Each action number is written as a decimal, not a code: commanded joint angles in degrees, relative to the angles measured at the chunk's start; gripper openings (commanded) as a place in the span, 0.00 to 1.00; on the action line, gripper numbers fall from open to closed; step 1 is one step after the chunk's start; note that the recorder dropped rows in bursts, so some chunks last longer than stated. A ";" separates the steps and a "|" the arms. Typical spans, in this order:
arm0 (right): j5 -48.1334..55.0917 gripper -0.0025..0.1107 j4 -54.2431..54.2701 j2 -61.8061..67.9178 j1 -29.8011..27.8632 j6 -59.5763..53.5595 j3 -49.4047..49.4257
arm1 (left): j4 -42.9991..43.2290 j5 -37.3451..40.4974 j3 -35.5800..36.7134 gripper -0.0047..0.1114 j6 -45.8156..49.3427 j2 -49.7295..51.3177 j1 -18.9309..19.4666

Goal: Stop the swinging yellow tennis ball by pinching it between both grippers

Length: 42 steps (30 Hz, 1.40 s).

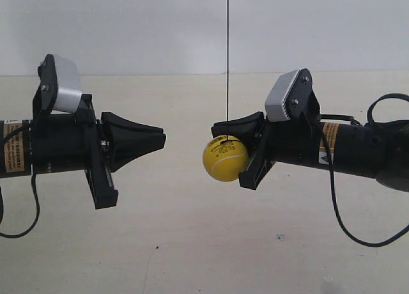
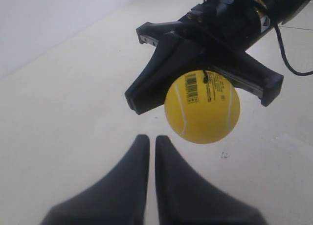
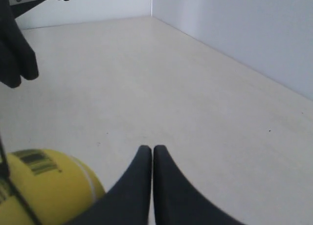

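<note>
The yellow tennis ball [image 1: 225, 158] hangs on a thin dark string [image 1: 227, 64] above the table. It lies close under and beside the pointed jaws of my right gripper [image 1: 216, 129], the arm at the exterior view's right. I cannot tell whether they touch. The right wrist view shows the ball [image 3: 44, 186] next to the shut right gripper [image 3: 148, 148]. My left gripper [image 1: 163, 139] points at the ball from the other side, a short gap away. In the left wrist view the ball [image 2: 202, 107] shows its barcode label just beyond the shut left gripper [image 2: 148, 138].
A pale tabletop [image 1: 192, 255] lies below and a white wall [image 1: 160, 25] stands behind. Black cables droop from both arms [image 1: 342, 211] [image 1: 32, 211]. Silver-grey camera boxes [image 1: 64, 83] [image 1: 284, 94] top each wrist.
</note>
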 commanded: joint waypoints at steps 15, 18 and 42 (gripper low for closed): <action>-0.45 0.02 -0.17 -0.24 0.08 0.50 -0.08 | 1.01 -2.69 -0.48 0.08 -1.64 0.15 -1.65; -0.45 0.02 -0.26 -0.24 0.08 0.74 -0.08 | 2.48 -1.13 -1.59 0.08 -2.41 0.15 -3.71; -0.82 0.02 -0.53 -0.24 0.08 0.87 -0.08 | -2.39 11.16 -2.56 0.08 -0.20 0.15 -5.43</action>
